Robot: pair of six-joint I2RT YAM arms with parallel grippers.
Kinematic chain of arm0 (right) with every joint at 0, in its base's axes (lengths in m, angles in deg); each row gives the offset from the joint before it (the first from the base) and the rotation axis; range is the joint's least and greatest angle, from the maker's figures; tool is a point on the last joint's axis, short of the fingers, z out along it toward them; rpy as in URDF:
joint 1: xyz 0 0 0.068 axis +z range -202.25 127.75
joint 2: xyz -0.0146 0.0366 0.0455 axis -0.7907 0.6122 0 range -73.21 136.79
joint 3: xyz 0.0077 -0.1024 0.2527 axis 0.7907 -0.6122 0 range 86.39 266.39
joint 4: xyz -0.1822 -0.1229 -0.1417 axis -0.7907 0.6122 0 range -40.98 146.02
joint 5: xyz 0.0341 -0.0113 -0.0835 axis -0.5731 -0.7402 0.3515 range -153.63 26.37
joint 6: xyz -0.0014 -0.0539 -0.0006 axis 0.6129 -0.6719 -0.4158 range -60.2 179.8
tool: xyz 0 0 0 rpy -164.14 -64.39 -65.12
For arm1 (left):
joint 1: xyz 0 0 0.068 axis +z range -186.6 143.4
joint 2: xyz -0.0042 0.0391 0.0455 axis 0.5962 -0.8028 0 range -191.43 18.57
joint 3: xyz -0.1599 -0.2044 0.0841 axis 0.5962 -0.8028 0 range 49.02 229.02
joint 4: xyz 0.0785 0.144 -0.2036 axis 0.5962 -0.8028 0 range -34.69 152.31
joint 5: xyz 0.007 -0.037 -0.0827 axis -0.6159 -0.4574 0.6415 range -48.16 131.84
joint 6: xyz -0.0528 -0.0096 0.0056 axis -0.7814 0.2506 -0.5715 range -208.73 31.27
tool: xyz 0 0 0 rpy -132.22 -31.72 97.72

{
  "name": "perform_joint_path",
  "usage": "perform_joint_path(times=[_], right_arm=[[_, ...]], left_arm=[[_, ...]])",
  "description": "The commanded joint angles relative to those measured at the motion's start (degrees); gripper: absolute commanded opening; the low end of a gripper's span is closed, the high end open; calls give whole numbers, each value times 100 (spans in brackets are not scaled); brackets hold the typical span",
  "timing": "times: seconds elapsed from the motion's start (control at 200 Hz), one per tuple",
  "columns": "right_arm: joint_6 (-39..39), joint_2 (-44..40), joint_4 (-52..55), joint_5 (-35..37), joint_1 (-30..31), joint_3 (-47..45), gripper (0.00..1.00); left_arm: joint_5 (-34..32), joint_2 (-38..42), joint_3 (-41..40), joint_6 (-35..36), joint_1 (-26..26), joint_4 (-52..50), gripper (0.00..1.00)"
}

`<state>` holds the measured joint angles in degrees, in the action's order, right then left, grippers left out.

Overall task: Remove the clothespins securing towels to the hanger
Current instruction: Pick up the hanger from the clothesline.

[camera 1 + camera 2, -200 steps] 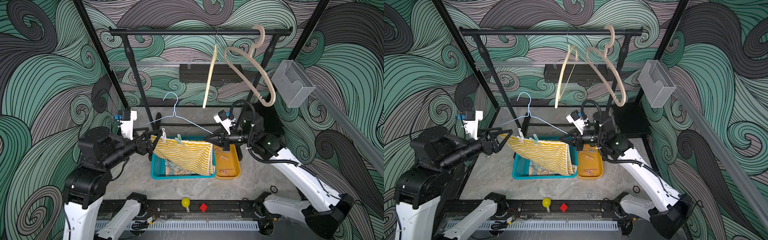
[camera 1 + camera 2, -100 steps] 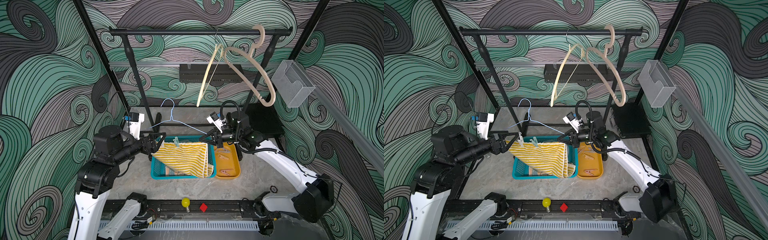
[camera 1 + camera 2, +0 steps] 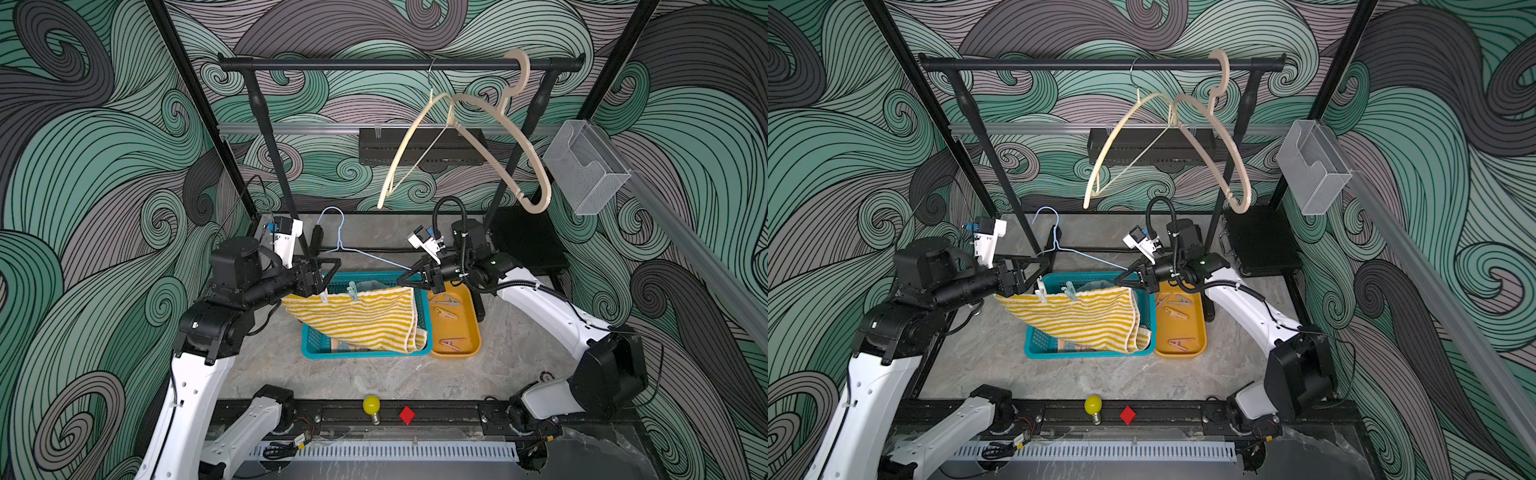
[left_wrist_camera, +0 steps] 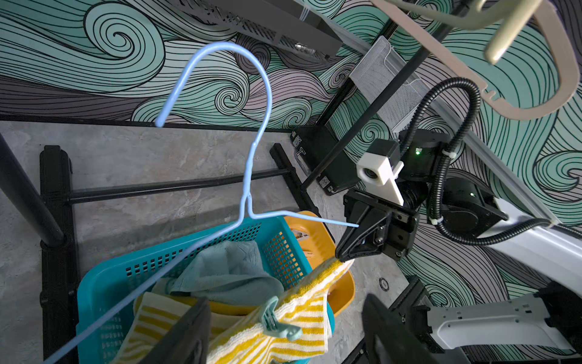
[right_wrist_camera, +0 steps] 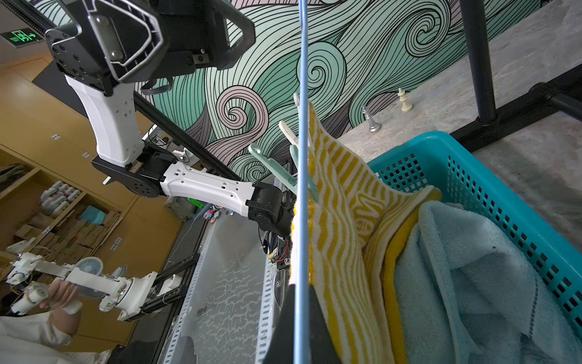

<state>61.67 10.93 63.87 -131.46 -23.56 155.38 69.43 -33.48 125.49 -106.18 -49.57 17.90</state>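
Note:
A blue wire hanger (image 3: 341,243) is held level over the teal basket (image 3: 316,347). My right gripper (image 3: 401,281) is shut on its right end, and the wire runs between the fingers (image 5: 301,315). A yellow-and-white striped towel (image 3: 361,318) hangs from the hanger bar. A white clothespin (image 3: 323,296) and a mint clothespin (image 3: 352,291) pin it there. My left gripper (image 3: 329,276) stands open at the towel's left end by the white pin. In the left wrist view the mint clothespin (image 4: 277,321) and the towel edge lie between the spread fingers (image 4: 189,334).
A light-blue terry towel (image 5: 472,283) lies in the basket. An orange tray (image 3: 471,332) right of it holds three pinkish clothespins (image 3: 451,343). Two beige hangers (image 3: 490,137) hang from the black rail (image 3: 374,64) above. A yellow bulb (image 3: 371,404) and red cube (image 3: 407,414) sit at the front.
Both arms shifted with the hanger and towel. The left gripper came in to the towel's left end and its jaws narrowed a little. The cream hanger on the rail swung round.

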Motion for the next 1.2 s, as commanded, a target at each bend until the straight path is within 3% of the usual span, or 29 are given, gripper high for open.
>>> perform_joint_path(times=[0.0,0.245,0.63,1.091,1.196], right_arm=[[-192,-115,-26,-231,-26,185,0],[-115,-272,88,-23,-23,193,0],[-63,-380,274,143,-28,334,0],[261,-246,-66,534,-26,279,0],[303,-192,-33,563,-31,338,0]], left_arm=[[-211,-292,138,197,-183,335,70],[-1661,-868,440,530,-700,352,62],[-1991,-1176,745,593,-921,684,57],[-2335,-1564,765,655,-1234,676,0],[-2334,-1543,702,655,-1237,722,0]])
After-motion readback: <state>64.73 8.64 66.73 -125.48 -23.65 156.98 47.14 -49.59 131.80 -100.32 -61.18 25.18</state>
